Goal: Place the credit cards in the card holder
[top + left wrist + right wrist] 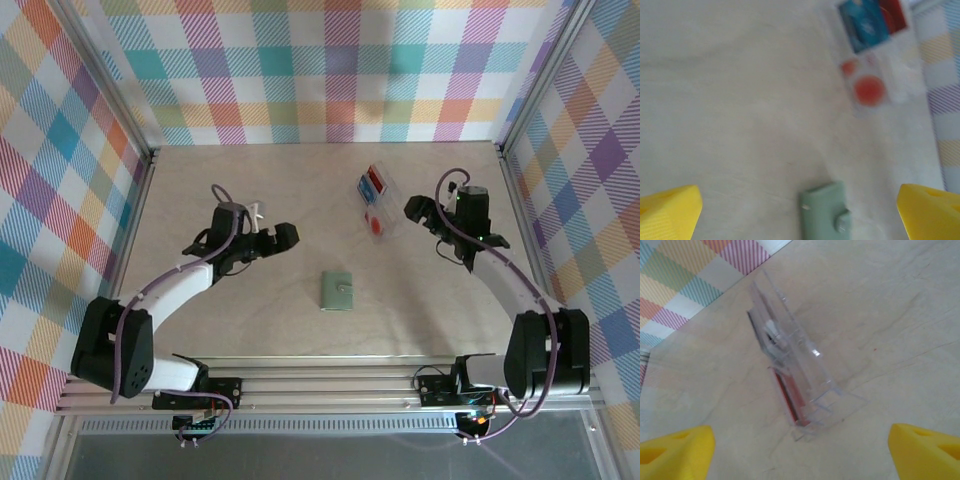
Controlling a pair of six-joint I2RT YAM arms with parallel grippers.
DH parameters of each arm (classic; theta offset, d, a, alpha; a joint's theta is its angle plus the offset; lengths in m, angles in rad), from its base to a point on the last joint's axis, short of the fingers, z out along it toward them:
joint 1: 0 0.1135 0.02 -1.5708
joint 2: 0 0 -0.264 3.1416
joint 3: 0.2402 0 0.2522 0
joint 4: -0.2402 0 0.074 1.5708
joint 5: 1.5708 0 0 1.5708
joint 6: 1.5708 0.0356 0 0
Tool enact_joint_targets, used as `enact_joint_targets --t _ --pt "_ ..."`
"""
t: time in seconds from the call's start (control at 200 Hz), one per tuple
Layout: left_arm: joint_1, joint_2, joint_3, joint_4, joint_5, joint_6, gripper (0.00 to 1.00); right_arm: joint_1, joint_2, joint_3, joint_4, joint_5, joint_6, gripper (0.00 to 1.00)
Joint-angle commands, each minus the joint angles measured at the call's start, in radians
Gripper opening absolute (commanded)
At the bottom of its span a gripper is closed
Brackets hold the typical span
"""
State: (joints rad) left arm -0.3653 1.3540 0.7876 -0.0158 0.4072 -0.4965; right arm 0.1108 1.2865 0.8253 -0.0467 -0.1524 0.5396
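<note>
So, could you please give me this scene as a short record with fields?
cards: in the clear rack
rack: on the table, just ahead of the right gripper
holder: shut, flat on the table, apart from the rack
left gripper: open, empty
right gripper: open, empty
stage: no card picked yet

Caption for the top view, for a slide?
Open left gripper and right gripper flank closed card holder; cards sit in clear rack.

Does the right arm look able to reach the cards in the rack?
Probably yes: the open right gripper faces the rack holding the cards, with only bare table between them.
</note>
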Motion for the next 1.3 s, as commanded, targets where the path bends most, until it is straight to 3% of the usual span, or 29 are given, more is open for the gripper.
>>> enact_joint_targets --t 0.0,0.045,0.125,0.235,0.335,0.675,0.845,1.08,1.215,1.295 --pt "-0.073 -0.002 -0.011 0.038 0.079 -0.057 0.94 0.098 -0.068 -0.006 -0.092 0.109 0.007 0.92" --pt "-0.108 0.023 -0.005 0.049 0.086 -0.073 0.86 0.164 -0.077 -0.003 -0.129 0.196 -0.007 0.91" --pt "-0.146 0.083 0.008 0.078 0.108 -0.119 0.59 0.263 -0.075 0.009 -0.199 0.294 0.007 0.85" --pt "-0.164 0.162 0.0 0.174 0.144 -0.183 0.3 0.34 -0.056 -0.007 -0.234 0.255 0.054 0.63" --pt "-0.168 0.216 -0.004 0.222 0.152 -0.214 0.17 0.429 -0.03 -0.02 -0.238 0.238 0.04 0.46" --pt "-0.182 0.385 0.031 0.283 0.203 -0.206 0.08 0.68 0.085 -0.045 -0.199 0.262 0.062 0.48" --pt "-0.205 0.465 0.044 0.297 0.213 -0.209 0.06 0.719 0.148 -0.045 -0.194 0.272 0.087 0.49" --pt "-0.221 0.47 0.014 0.216 0.134 -0.203 0.03 0.764 0.224 0.013 -0.234 0.332 0.092 0.32" --pt "-0.221 0.457 -0.014 0.193 0.087 -0.227 0.0 0.784 0.267 0.048 -0.273 0.365 0.098 0.31" --pt "-0.221 0.439 -0.029 0.179 0.053 -0.24 0.0 0.795 0.292 0.07 -0.298 0.385 0.106 0.36"
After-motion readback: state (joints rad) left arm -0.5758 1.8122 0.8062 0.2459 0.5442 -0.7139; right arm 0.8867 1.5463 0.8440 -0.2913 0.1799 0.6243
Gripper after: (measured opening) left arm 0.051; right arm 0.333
